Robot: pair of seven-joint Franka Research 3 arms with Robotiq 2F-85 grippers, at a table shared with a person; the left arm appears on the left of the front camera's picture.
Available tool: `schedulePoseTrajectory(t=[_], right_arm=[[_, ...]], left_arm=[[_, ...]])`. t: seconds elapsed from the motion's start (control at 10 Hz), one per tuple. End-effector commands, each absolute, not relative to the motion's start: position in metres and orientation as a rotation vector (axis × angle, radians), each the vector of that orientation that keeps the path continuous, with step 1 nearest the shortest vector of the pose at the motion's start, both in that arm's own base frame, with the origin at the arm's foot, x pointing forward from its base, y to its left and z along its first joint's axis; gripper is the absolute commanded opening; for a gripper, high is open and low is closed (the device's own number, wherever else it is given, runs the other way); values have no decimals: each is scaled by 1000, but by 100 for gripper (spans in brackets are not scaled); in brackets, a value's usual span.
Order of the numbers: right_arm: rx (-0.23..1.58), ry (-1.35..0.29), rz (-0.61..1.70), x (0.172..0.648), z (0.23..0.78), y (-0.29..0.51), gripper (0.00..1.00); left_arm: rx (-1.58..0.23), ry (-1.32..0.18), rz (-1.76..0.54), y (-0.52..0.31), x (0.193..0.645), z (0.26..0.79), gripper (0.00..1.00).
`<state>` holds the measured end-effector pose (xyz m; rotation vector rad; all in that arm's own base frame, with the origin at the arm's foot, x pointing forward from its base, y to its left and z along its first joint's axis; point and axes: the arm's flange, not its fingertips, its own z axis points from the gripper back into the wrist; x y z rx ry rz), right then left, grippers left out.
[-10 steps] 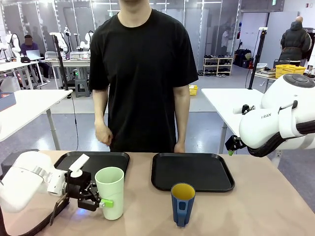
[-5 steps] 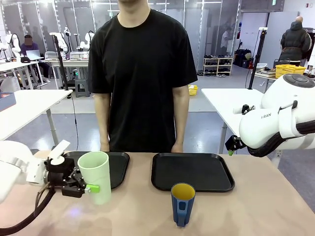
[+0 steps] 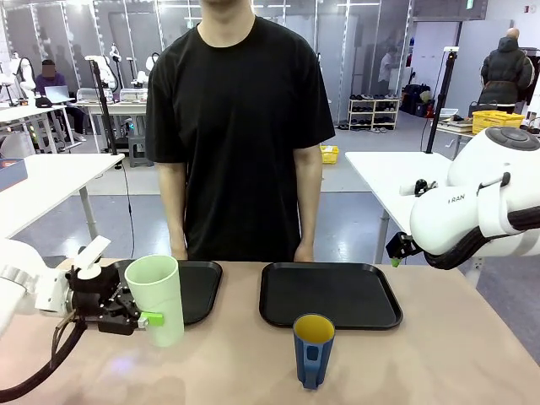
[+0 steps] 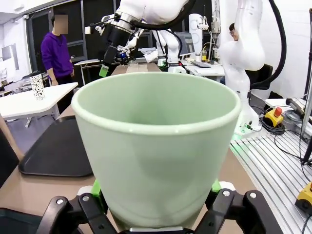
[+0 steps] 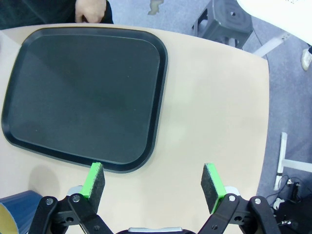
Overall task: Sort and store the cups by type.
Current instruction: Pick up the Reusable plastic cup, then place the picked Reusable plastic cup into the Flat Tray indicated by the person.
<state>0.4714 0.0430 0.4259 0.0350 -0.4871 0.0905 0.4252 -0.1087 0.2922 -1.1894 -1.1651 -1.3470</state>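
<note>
my left tool (image 3: 145,319) is clamped round the pale-green tumbler (image 3: 159,299), pads on either side of its lower wall. the tumbler is upright at the near edge of the left tray (image 3: 201,287); i cannot tell whether its base is clear of the desk (image 3: 422,354). my right tool (image 5: 155,179) is spread wide with nothing in it, above the bare desk just right of the right tray (image 3: 329,294). the blue mug (image 3: 313,349) stands untouched on the desk just in front of that tray. by my reckoning the sort is barely begun: one cup gripped, neither one stored, both trays bare.
</note>
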Motion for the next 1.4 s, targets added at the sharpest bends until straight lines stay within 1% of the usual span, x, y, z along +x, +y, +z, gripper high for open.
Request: schedulePoseTrajectory(t=[0.0, 1.3], right_arm=[[24, -489, 100, 473, 425, 42, 100], [24, -489, 100, 473, 425, 42, 100]], left_arm=[[-1191, -1166, -1356, -112, 426, 290, 55], [-1191, -1166, -1356, -112, 426, 290, 55]])
